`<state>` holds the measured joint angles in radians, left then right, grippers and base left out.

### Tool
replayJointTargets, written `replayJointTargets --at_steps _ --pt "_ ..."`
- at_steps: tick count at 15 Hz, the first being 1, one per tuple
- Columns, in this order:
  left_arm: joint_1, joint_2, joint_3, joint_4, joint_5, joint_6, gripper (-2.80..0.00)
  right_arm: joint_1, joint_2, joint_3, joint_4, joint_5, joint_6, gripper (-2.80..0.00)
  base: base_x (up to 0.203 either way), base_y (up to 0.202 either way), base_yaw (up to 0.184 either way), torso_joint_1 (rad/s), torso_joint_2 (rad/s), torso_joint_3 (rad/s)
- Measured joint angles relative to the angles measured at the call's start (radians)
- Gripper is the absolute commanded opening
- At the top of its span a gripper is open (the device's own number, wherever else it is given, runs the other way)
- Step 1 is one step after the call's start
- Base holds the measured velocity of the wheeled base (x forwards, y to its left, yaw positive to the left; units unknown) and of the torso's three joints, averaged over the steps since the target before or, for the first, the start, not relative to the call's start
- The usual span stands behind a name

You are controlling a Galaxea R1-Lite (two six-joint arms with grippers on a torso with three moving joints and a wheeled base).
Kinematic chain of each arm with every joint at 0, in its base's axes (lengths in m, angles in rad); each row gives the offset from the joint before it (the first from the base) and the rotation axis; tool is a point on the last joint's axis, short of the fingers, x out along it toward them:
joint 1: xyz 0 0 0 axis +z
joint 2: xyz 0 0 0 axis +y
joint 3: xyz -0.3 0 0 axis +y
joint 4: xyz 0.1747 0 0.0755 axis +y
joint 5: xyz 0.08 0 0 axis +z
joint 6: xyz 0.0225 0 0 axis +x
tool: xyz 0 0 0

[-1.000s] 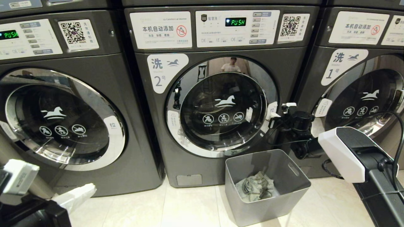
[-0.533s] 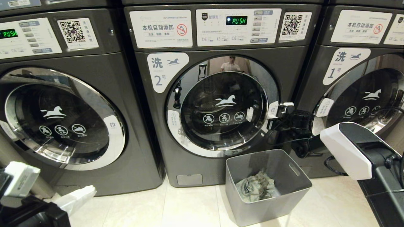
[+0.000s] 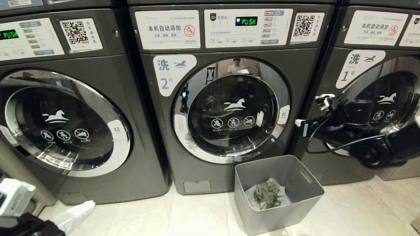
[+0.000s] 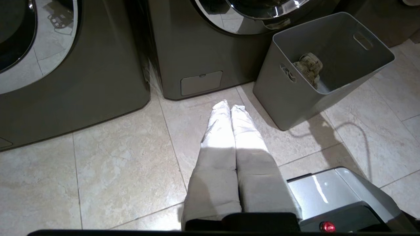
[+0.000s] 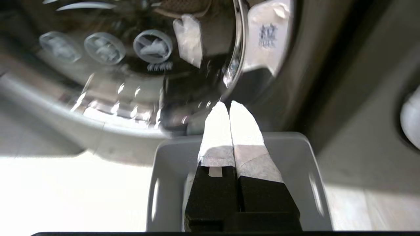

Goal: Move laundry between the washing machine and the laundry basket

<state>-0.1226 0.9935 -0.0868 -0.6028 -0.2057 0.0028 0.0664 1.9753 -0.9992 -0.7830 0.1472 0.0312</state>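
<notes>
The washing machine point(image 3: 229, 108) marked 2 stands in the middle with its round glass door shut. In front of its lower right corner sits the laundry basket point(image 3: 297, 200), and the grey-green laundry point(image 3: 266, 194) lies crumpled on its bottom. My right gripper point(image 3: 299, 124) hangs shut and empty above the basket, just right of the door's white pull tab point(image 5: 267, 32). In the right wrist view its tips point(image 5: 228, 105) point at the door's chrome rim, over the basket point(image 5: 288, 147). My left gripper point(image 4: 229, 106) is shut, low over the floor tiles left of the basket point(image 4: 285, 98) and the laundry point(image 4: 308, 65).
An alike machine marked 1 point(image 3: 357, 68) stands at the right, behind my right arm, and a third machine point(image 3: 65, 121) stands at the left. Beige floor tiles point(image 3: 197, 213) run in front of the machines. A person shows as a reflection in the middle door.
My right arm has risen and turned, and now reaches across in front of machine 1; its white forearm cover has left the view. The left arm has barely moved.
</notes>
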Motion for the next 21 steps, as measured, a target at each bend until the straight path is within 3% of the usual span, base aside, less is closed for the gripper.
replayJointTargets --at_steps 4,8,10,13,16,18,21 --pt "0.018 -0.058 0.036 0.000 0.002 -0.002 -2.80 0.012 -0.456 0.360 0.133 -0.050 -0.024 -2.80 0.000 0.000 0.000 0.000 0.00 0.000" --pt "0.159 -0.152 0.077 0.023 -0.001 0.065 -2.80 -0.014 -0.837 0.628 0.200 -0.134 -0.057 -2.80 0.000 0.000 0.000 0.000 0.00 0.000" --pt "0.210 -0.211 0.083 0.109 -0.004 0.120 -2.80 -0.059 -0.988 0.755 0.223 -0.154 -0.101 -2.80 0.000 0.000 0.000 0.000 0.00 0.000" --pt "0.226 -0.341 0.085 0.294 -0.005 0.159 -2.80 -0.087 -1.158 0.939 0.243 -0.139 -0.131 -2.80 0.000 0.000 0.000 0.000 0.00 0.000" --pt "0.223 -0.520 0.043 0.572 -0.001 0.135 -2.80 -0.091 -1.291 0.992 0.343 -0.100 -0.143 -2.80 0.000 0.000 0.000 0.000 0.00 0.000" --pt "0.221 -0.620 0.019 0.687 0.031 0.110 -2.80 -0.089 -1.388 0.997 0.458 -0.075 -0.153 -2.80 0.000 0.000 0.000 0.000 0.00 0.000" --pt "0.221 -0.686 0.012 0.696 0.100 0.103 -2.80 -0.080 -1.532 0.999 0.657 -0.067 -0.203 -2.80 0.000 0.000 0.000 0.000 0.00 0.000"
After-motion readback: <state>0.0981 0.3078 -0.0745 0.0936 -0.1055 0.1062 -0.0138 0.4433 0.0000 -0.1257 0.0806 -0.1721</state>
